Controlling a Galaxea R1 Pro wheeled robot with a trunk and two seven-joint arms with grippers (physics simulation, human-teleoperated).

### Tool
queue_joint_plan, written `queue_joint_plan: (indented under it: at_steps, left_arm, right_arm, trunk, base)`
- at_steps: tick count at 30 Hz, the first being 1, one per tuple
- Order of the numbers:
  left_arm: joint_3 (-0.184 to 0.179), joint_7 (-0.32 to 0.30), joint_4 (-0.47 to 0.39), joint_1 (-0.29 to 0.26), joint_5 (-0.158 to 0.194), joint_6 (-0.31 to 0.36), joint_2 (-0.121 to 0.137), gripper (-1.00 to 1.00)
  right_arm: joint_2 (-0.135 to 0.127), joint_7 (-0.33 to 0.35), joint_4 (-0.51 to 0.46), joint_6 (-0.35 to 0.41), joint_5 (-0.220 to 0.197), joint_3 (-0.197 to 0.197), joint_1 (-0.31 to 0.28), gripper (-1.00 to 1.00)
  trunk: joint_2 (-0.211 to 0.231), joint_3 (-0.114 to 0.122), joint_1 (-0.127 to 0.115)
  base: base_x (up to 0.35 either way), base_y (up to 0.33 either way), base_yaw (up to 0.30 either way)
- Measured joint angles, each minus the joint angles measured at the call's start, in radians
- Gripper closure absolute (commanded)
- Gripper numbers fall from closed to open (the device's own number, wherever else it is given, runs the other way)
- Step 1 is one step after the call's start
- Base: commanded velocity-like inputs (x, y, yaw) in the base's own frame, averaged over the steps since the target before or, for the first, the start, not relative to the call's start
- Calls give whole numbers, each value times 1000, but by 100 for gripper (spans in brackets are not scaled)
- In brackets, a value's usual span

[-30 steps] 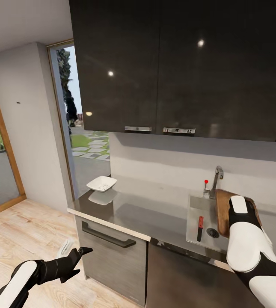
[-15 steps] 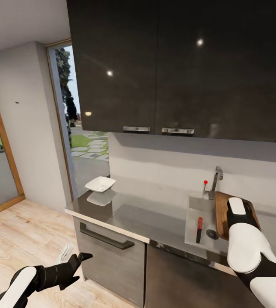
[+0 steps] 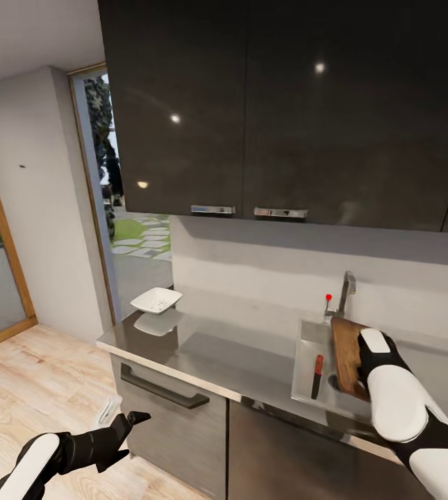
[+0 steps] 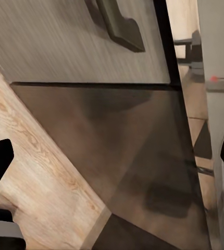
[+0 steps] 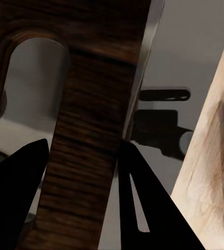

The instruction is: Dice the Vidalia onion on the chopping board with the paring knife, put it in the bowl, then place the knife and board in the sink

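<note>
Board (image 3: 349, 355) is gripped at its handle-slot end by the right gripper (image 5: 81, 156), whose two dark fingers are closed on either side of the wood beside the slot. It is held tilted over the right part of the sink (image 3: 307, 347). Knife (image 3: 317, 376) is seen lying in the basin, just left of the board. Bowl (image 3: 155, 300) is set at the far left end of the countertop (image 3: 237, 351). The left gripper (image 3: 130, 423) is held low before the cabinet front, fingers spread apart and empty.
</note>
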Motion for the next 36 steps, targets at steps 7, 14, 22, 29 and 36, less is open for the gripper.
queue_joint_plan:
  at_steps: [7,14,22,29,36]
  left_arm:
    - [-1,0,0,1,0,1,-1,-100]
    - [-1,0,1,2,-1,1,-2,-100]
    - [-2,0,2,3,0,1,-2,-100]
    - [-2,0,2,4,0,1,-2,-100]
    - [-3,0,1,8,0,2,-2,-100]
  right_arm:
    - [-17,17,45,-8,2,3,1,100]
    - [-18,19,49,-9,3,7,5,100]
    - [-17,20,73,-8,-1,6,14,100]
    - [-22,21,115,-9,7,6,16,100]
    - [-58,76,117,-13,13,4,18,100]
  trunk:
    - [0,0,0]
    - [0,0,0]
    - [0,0,0]
    - [0,0,0]
    - [0,0,0]
  base:
    - [0,-1,0]
    - [13,0,0]
    - [84,0,0]
    - [4,0,0]
    - [0,0,0]
